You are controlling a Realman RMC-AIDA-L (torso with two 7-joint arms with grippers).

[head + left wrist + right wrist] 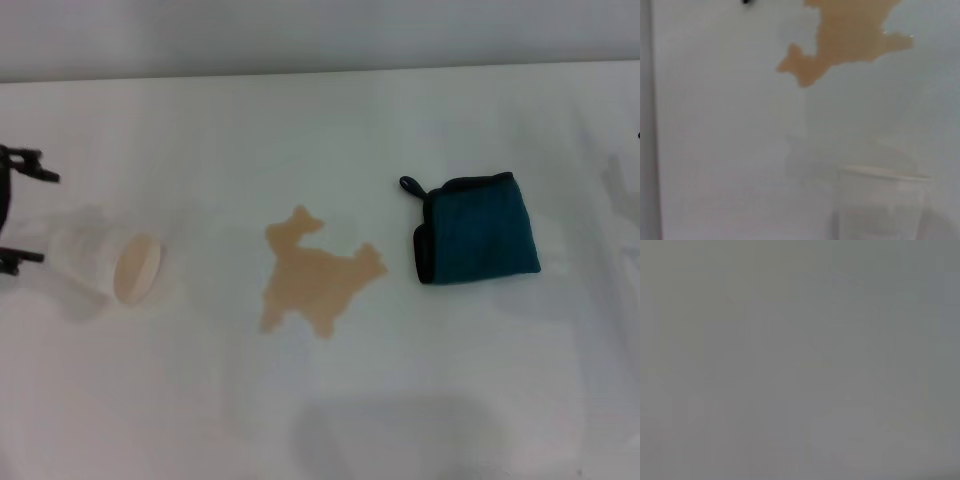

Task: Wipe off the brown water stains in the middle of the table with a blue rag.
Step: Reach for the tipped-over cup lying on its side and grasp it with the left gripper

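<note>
The brown water stains (313, 275) form one tan lobed patch in the middle of the white table (320, 120); it also shows in the left wrist view (855, 35). The blue rag (478, 230) lies folded to the right of the patch, apart from it, with its black loop at the far left corner. My left gripper (45, 217) is at the far left edge, open, with its black fingers (30, 165) spread short of the base end of a tipped cup. My right gripper is out of view.
A translucent cream cup (108, 265) lies on its side left of the patch, mouth toward the patch; it shows near the left wrist camera (880, 205). The right wrist view shows only plain grey.
</note>
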